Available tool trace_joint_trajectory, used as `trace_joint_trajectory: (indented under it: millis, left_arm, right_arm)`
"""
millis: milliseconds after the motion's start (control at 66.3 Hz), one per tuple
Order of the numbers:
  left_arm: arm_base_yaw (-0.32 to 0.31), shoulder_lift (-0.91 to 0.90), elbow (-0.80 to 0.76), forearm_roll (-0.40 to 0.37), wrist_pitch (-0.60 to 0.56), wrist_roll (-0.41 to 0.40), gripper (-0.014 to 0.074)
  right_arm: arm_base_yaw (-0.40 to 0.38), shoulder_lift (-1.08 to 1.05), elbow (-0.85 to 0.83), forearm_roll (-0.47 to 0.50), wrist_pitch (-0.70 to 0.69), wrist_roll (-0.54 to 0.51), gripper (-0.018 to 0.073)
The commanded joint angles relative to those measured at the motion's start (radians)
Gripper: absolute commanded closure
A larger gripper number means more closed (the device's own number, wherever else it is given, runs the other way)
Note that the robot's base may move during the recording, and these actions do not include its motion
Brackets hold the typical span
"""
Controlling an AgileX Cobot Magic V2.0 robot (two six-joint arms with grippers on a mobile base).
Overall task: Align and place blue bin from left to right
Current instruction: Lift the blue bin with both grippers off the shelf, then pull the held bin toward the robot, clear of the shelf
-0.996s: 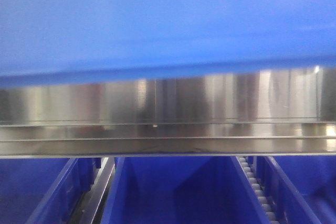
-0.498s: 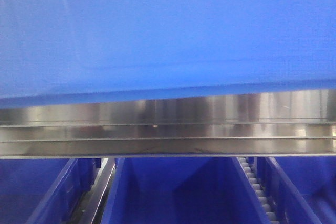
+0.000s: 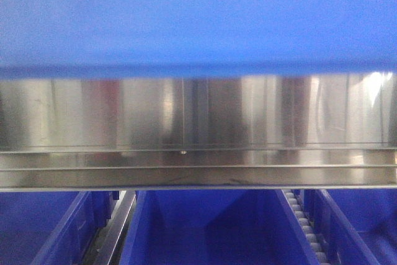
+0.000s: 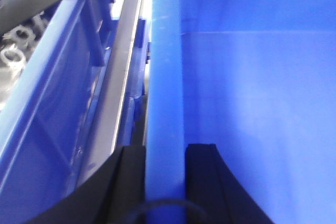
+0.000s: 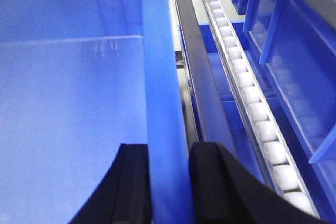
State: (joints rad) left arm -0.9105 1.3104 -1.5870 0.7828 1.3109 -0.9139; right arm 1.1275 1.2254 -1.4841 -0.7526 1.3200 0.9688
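The blue bin [image 3: 198, 17] fills the top of the front view, its lower edge hanging level above the steel shelf. In the left wrist view my left gripper [image 4: 164, 148] is shut on the bin's left rim wall [image 4: 165, 77], one black finger on each side. Across from it, my right gripper [image 5: 169, 148] is shut on the bin's right rim wall [image 5: 160, 77] in the same way. The bin's smooth inside shows empty in both wrist views.
A steel shelf beam [image 3: 198, 166] runs across below the bin. Under it sit three deeper-blue tubs [image 3: 208, 228] [image 3: 49, 228] [image 3: 366, 221] with a roller track [image 3: 304, 228] between them. Neighbouring blue crates [image 4: 52, 103] [image 5: 294, 51], a metal rail [image 4: 118, 77] and white rollers [image 5: 252, 98] flank the held bin.
The bin's lower edge dipped toward the shelf half a second ago and now sits higher, showing more steel beneath it. Both grippers keep their hold.
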Motion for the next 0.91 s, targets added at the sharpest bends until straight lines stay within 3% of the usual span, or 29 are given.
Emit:
trace_joint_trajectory:
  millis: [0,196,362,890]
  left_arm:
    - [0.024,0.001,-0.035,-0.109,-0.192,0.056,0.0707]
    - [0.127,0.001,-0.041,-0.257,-0.263,0.158,0.0707]
    - [0.142,0.001,-0.041,-0.250,-0.287,0.164,0.0707]
    - [0.149,0.004,-0.041,-0.265,-0.227,0.178,0.0707]
  right_arm:
    - [-0.004,0.010,-0.033,0.024,-0.139,-0.041,0.0639]
    - [-0.048,0.009,-0.038,0.065,-0.181,-0.079,0.0639]
    - [-0.121,0.009,-0.038,0.166,-0.204,-0.119,0.0639]
    - [-0.144,0.010,-0.038,0.168,-0.226,-0.153,0.0639]
